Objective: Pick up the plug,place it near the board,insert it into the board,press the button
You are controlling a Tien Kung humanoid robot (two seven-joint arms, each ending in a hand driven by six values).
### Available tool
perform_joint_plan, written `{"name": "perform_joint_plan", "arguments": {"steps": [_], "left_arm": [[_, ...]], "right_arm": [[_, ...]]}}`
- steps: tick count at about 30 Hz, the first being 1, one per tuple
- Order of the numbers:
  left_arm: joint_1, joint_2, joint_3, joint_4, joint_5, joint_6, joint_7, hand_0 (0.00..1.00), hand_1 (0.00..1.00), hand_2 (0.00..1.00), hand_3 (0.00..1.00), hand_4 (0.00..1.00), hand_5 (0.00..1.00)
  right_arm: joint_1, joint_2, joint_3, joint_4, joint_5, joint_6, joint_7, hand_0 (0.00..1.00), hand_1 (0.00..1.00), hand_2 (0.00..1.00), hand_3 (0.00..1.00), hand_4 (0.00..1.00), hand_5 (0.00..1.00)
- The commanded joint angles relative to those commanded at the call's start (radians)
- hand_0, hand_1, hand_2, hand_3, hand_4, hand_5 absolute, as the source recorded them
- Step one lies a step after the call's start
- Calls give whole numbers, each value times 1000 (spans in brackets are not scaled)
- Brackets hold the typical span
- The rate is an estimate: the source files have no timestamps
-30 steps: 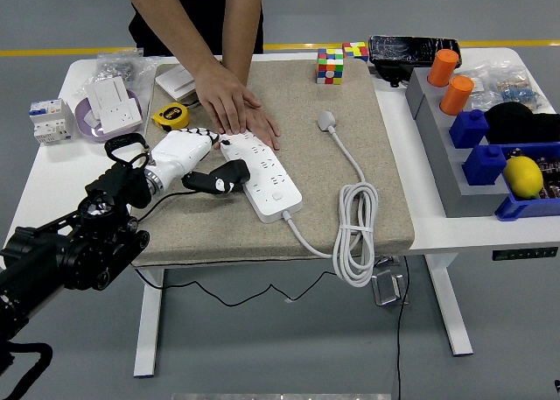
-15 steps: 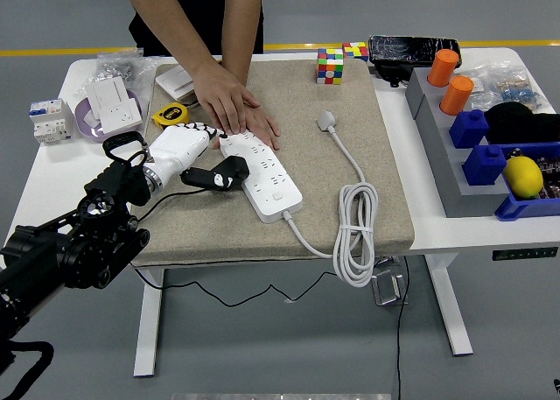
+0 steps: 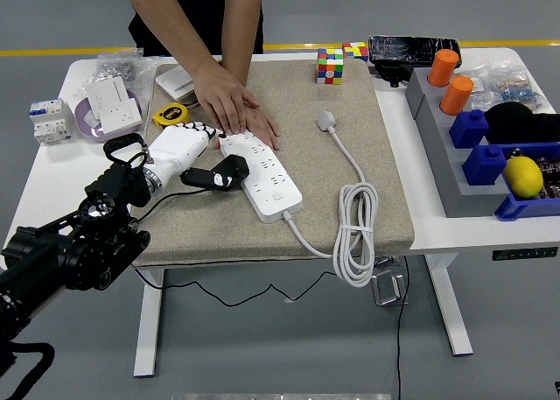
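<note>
A white power strip [image 3: 268,178] lies slanted on the beige mat [image 3: 350,94]. A person's hand [image 3: 229,101] presses flat on its far end. My left hand [image 3: 203,162], white with black fingers, sits at the strip's left side, shut on a black plug [image 3: 227,171]. The plug rests against the strip's left edge, over its sockets. A black cable [image 3: 166,204] trails from the plug toward the mat's front left. The strip's own white plug [image 3: 327,120] and coiled cord [image 3: 354,235] lie to the right.
A yellow tape measure [image 3: 171,115] lies just behind my hand. Wall sockets on a purple plate [image 3: 112,103] and a breaker [image 3: 48,120] stand at far left. Colour cubes [image 3: 331,66] are at the back. Grey box with orange cylinders [image 3: 444,80], blue bins and a lemon [image 3: 523,176] at right.
My left hand has shifted slightly away from me with the black plug, bringing it tighter against the strip's left edge. The person's hand has stayed put.
</note>
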Motion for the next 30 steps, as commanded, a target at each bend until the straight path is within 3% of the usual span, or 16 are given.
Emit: {"name": "perform_joint_plan", "arguments": {"steps": [30], "left_arm": [[-9,1,3,2,23,-6,15,792,905,862,833,960,775]], "right_arm": [[5,3,9,-1,0,0,0,998,971,905,947,998,998]]}}
